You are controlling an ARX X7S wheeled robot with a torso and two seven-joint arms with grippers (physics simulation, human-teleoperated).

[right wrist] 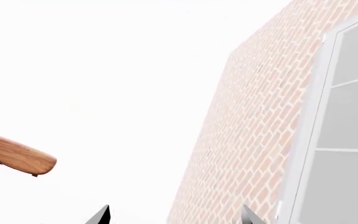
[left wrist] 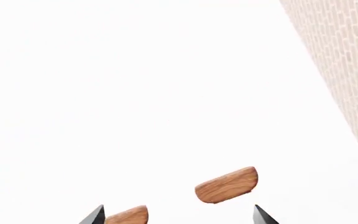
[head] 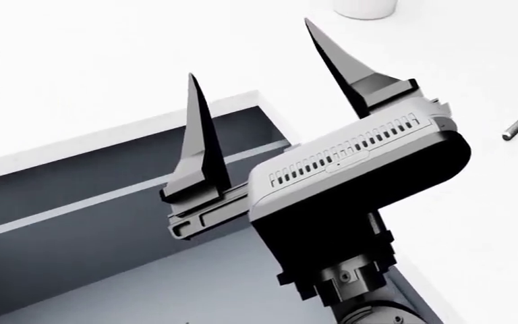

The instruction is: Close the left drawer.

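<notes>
Hovering over the open drawer (head: pixel 106 229), I hold one pincer (head: pixel 250 50) spread wide, empty, its tips pointing out over the white surface (head: pixel 79 61). I cannot tell which arm it belongs to. Both wrist views show parted tips against white, a brick wall (right wrist: pixel 253 140) and wooden pieces (left wrist: pixel 226 185). The drawer is pulled out below me, its rim beside the surface edge, its front out of sight. I judge closing has not begun; next I must reach the front and push inward.
</notes>
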